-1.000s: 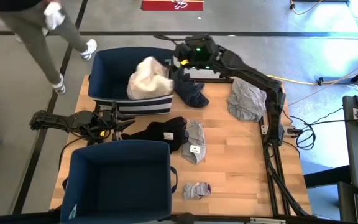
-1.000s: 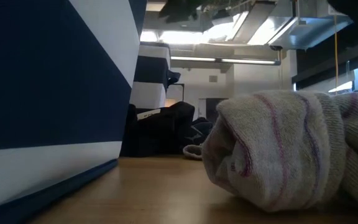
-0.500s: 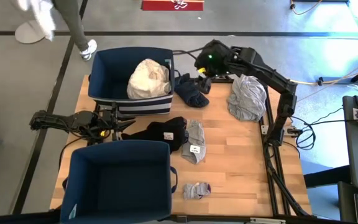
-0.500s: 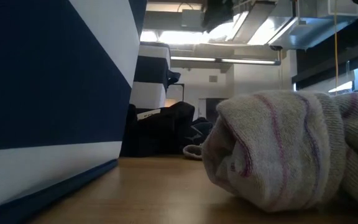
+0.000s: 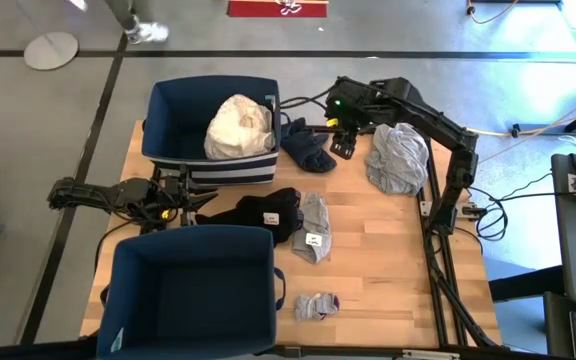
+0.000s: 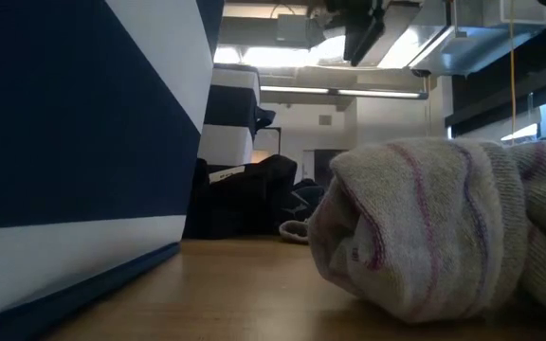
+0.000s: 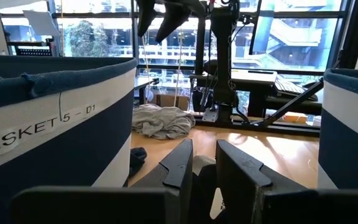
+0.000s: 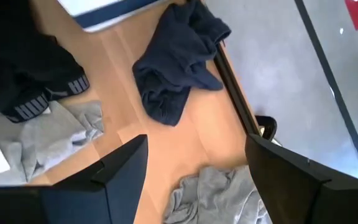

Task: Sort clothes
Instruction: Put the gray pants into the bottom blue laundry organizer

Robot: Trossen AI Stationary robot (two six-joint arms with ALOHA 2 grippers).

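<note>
The clothes lie spread out. A cream garment (image 5: 238, 125) rests in the far navy bin (image 5: 168, 110). On the table lie a navy garment (image 5: 306, 150), a light grey garment (image 5: 398, 158), a black garment (image 5: 258, 215), a grey labelled piece (image 5: 313, 225) and grey socks (image 5: 316, 305). My right gripper (image 5: 343, 142) hangs open above the table between the navy garment (image 8: 179, 68) and the light grey one (image 8: 219, 193), pointing steeply down and holding nothing. My left gripper (image 5: 196, 198) waits level between the two bins, its fingers (image 7: 179, 165) a little apart.
The near navy bin (image 5: 193, 295) stands at the table's near left, close beside my left arm. In the low view the socks (image 6: 444, 227) fill the near right. Bare wood shows on the right half of the table, near the front edge.
My right gripper has swung away from the far bin's right rim, toward the table's right and near edges. It has tipped from nearly level to steeply downward and stays open. A person at the far left has walked mostly out of view.
</note>
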